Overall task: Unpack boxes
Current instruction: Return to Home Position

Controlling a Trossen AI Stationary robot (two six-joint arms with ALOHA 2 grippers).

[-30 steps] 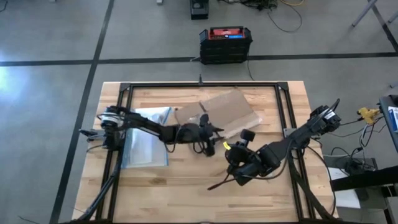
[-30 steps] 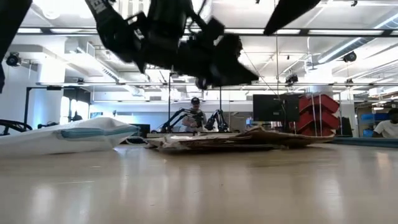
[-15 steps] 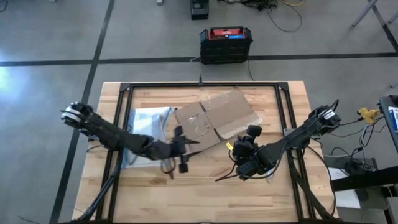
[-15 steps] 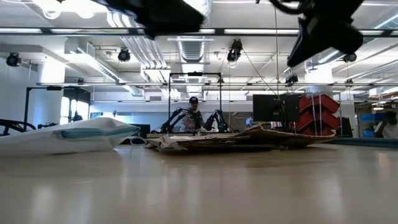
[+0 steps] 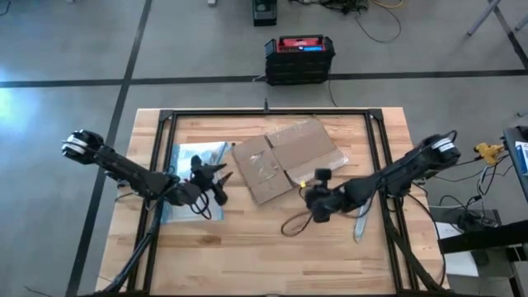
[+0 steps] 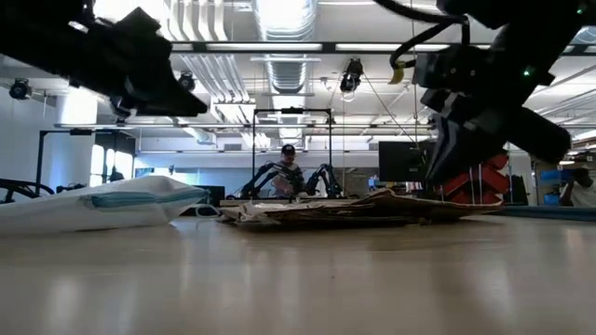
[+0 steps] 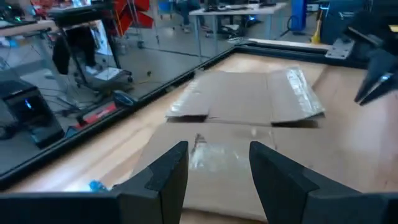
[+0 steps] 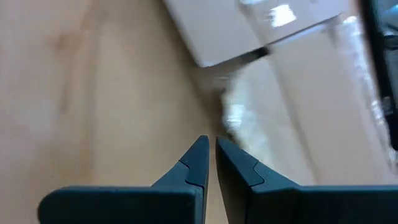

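The box (image 5: pixel 285 157) is a brown cardboard one lying flattened on the table's middle, with strips of shiny clear tape; in the low view the box (image 6: pixel 372 207) shows as a low flat heap. My left gripper (image 5: pixel 219 180) hovers open above the clear pouch (image 5: pixel 191 177) to the box's left, pointing toward the box (image 7: pixel 249 99). In its wrist view my left gripper (image 7: pixel 217 168) has nothing between its fingers. My right gripper (image 5: pixel 307 198) is shut, slanting down just off the box's near right edge (image 8: pixel 249 56), and in the low view my right gripper (image 6: pixel 445 172) hangs above the table.
The clear pouch with a blue edge (image 6: pixel 102 203) lies at the table's left. Black frame rails (image 5: pixel 375 157) run along the table's sides. A black-and-red case (image 5: pixel 299 56) stands on the floor beyond the far edge. A person (image 6: pixel 291 167) sits far off in the room.
My left gripper has drawn back from the box toward the table's left edge and now hovers above the pouch, turned as it went. My right gripper has come down toward the table, closer to the box's near right edge, rolling a little. The box has stayed flat in place.
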